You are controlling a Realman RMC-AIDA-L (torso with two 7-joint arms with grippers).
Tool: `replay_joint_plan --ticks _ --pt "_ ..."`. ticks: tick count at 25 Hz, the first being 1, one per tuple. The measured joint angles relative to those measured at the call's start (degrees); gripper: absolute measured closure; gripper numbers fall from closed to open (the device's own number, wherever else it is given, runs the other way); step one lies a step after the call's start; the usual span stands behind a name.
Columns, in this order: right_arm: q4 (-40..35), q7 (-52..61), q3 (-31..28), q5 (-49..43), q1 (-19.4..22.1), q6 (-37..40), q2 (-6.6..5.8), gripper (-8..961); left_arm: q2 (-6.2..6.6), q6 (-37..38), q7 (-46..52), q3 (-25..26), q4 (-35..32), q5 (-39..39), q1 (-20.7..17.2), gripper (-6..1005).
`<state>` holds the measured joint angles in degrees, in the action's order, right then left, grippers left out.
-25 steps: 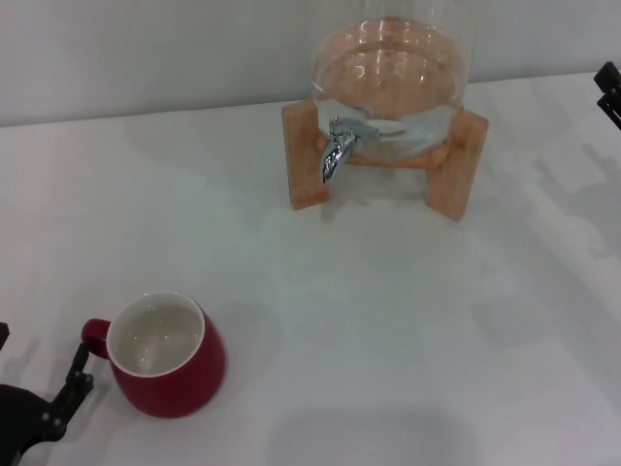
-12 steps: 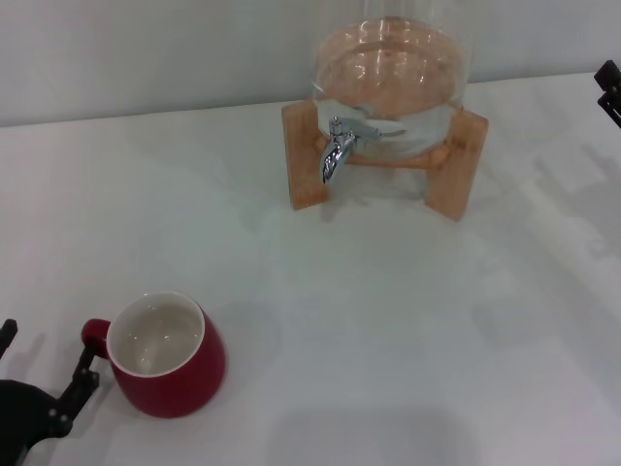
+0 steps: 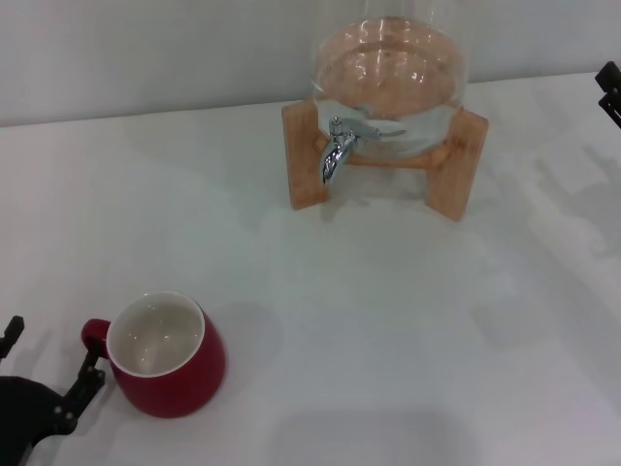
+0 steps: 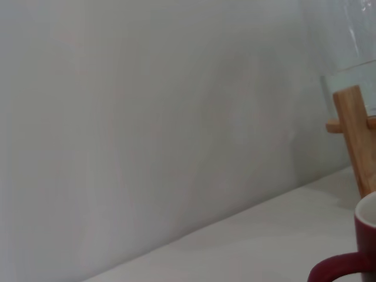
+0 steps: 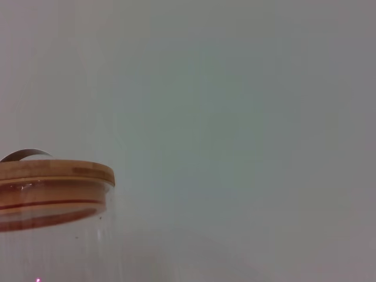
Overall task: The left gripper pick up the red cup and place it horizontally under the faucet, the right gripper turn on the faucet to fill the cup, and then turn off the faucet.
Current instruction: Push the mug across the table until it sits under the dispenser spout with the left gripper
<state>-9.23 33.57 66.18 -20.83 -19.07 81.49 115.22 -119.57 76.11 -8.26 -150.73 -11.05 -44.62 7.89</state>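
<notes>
a: red cup (image 3: 167,354), position?

b: upright on the white bench (image 3: 388,320), near the front-left corner in the head view. white inside faces up. its loop handle points toward the left tool (image 3: 49,374). in the left wrist view the cup (image 4: 352,258) shows only as a rim and handle at the frame edge.

a: state of the left tool?

b: fingers spread. one black finger (image 3: 85,381) sits just beside the handle, the other (image 3: 12,335) stands farther out to the left. whether the near finger touches the handle, i cannot tell. it holds nothing.

a: faucet (image 3: 340,146)?

b: chrome, spout pointing down, mounted on the glass jar (image 3: 390,78), which rests in the wooden stand (image 3: 310,165) at the back of the bench. well apart from the cup. the bench beneath the spout is bare.

a: right tool (image 3: 609,89)?

b: only a black tip shows at the right edge of the head view, off beside the stand. spread or pressed together, cannot tell. its wrist view shows the jar's wooden lid (image 5: 56,173) against the pale wall.
</notes>
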Motion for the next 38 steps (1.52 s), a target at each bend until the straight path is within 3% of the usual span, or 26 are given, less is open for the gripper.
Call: replay_joint_plan --ticks 38 --pt "0.18 0.27 0.51 0.0 0.68 0.94 -0.08 116 0.13 0.01 0.0 0.04 0.91 0.02 1.47 197"
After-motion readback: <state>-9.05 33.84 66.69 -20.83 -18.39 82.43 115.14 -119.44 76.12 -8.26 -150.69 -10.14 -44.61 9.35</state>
